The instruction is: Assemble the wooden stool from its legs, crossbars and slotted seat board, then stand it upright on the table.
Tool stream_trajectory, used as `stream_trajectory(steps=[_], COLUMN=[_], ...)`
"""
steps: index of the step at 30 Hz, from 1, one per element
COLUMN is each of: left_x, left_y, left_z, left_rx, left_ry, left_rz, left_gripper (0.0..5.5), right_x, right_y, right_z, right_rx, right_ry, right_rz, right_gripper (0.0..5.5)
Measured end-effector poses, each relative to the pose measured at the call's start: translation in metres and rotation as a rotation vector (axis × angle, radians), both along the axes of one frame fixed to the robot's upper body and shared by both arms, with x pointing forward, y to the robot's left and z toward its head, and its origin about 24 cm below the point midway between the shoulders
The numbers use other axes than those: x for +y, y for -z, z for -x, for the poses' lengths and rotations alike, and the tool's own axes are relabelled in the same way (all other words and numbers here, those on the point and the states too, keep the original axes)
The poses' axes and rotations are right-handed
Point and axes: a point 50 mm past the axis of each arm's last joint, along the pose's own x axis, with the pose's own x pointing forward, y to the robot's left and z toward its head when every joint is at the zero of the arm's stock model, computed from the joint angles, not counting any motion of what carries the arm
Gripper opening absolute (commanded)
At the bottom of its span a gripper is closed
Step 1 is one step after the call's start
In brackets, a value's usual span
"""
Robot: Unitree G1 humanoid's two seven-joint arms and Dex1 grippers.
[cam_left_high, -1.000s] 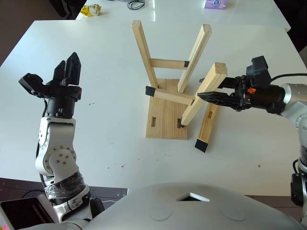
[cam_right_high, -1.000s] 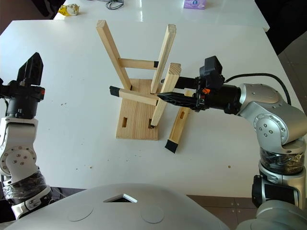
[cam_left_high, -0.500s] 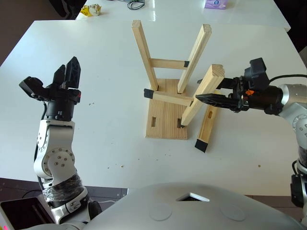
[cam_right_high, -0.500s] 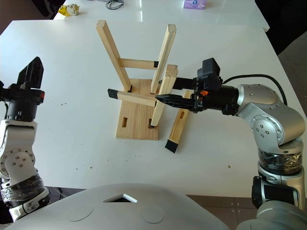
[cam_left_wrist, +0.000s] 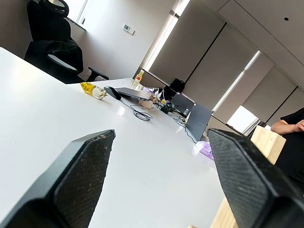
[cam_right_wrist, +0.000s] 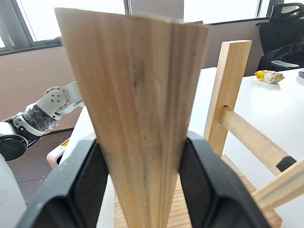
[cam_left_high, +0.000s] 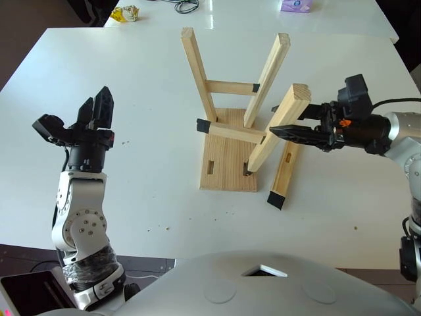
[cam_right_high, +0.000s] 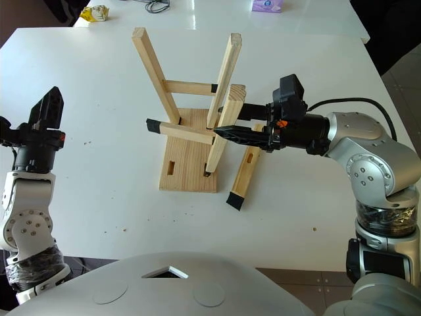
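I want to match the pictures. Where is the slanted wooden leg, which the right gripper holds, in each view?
Left eye view: the leg slants right of centre, lower end on the seat board.
Right eye view: at the centre, same slant.
Right wrist view: large, in the middle.
Left wrist view: a wooden end at the edge; perhaps this leg, I cannot tell.
Shared landmark: the yellow packet.

Bright, even daylight; soft shadows
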Motion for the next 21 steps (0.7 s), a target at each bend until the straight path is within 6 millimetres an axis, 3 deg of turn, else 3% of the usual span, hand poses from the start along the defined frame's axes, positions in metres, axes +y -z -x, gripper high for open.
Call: stream_trajectory(steps=[21], left_x=[-0.006], left_y=[0.0043], left_z=[-0.0036], left_rx=[0.004], left_ry=[0.021], left_rz=[0.008], left_gripper=[3.59], right_x=[0.0044], right_y=[0.0099], right_z=[-0.0017], right_rx=[0.03], right_ry=[0.008], right_rz=[-0.013], right_gripper=[2.06])
